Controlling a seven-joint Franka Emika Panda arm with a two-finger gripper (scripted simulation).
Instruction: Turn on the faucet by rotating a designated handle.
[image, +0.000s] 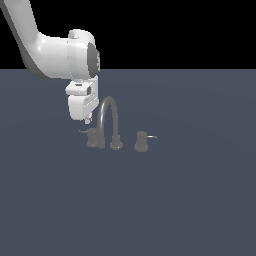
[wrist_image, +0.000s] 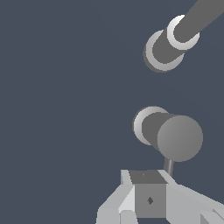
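The faucet (image: 109, 122) sits on the flat grey bench (image: 175, 200), gooseneck spout arching up between two squat knobs. The handle (image: 92, 136) is the knob on the exterior view's left, tight against the spout's leg, thin lever poking out leftward. The other knob (image: 141, 141) sits apart on the right. The hand (image: 88, 120) hangs just above the handle; wrist view puts the fingertips (wrist_image: 148, 194) right by the lever (wrist_image: 169, 166). Can't tell if it's clenched or released, honestly.
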